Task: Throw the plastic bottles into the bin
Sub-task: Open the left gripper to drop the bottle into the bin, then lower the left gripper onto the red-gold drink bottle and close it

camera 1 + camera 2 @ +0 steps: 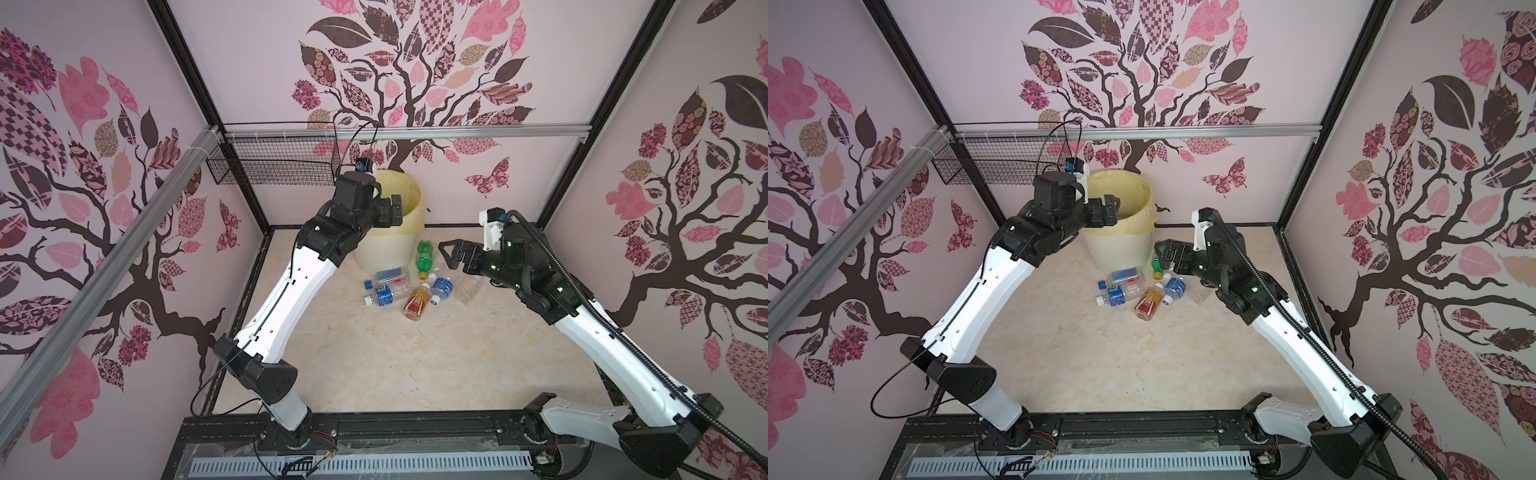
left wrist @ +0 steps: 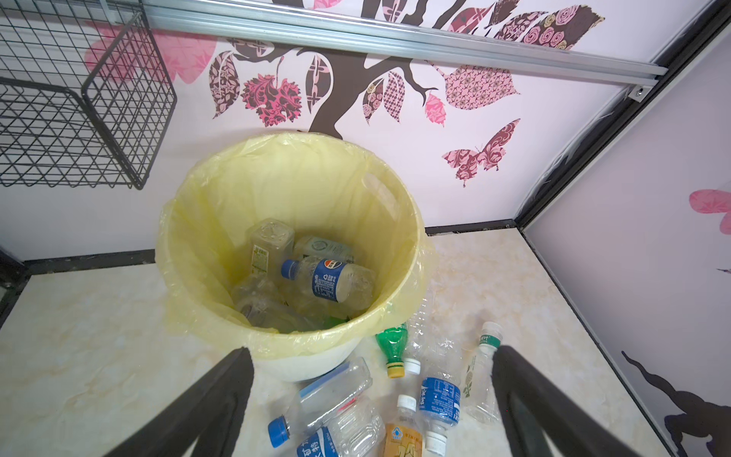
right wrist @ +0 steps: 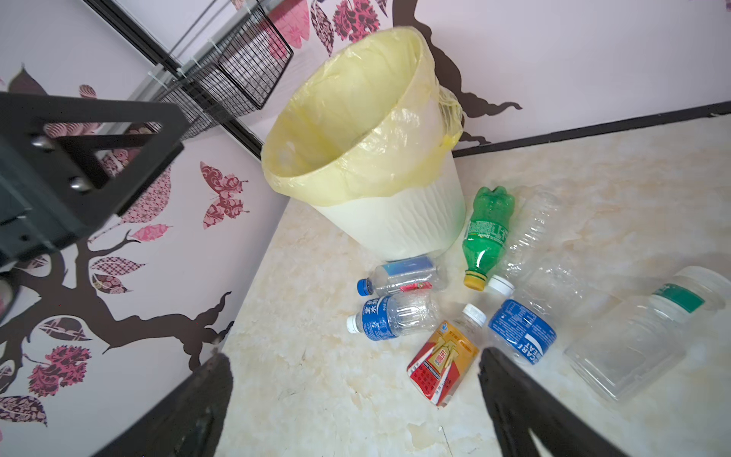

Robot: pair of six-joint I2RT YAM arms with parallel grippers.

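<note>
Plastic bottles (image 3: 379, 320) lay bunched on the worktop (image 3: 316, 395) just beside the bin (image 3: 395, 225), several already inside. Your left claw (image 1: 392, 208) hung spread and empty over its rim. Your right claw (image 1: 446, 254), also spread, could have scattered crowded neighbours or nudged the bin.

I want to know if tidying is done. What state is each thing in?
bin: upright, lined, partly filled.
blue-label bottle: lying in the bin, cap on.
green bottle: lying on the table by the bin, capped.
amber-red bottle: lying on the table, capped.
left gripper: open, empty, above the bin's rim.
right gripper: open, empty, above the table.
</note>
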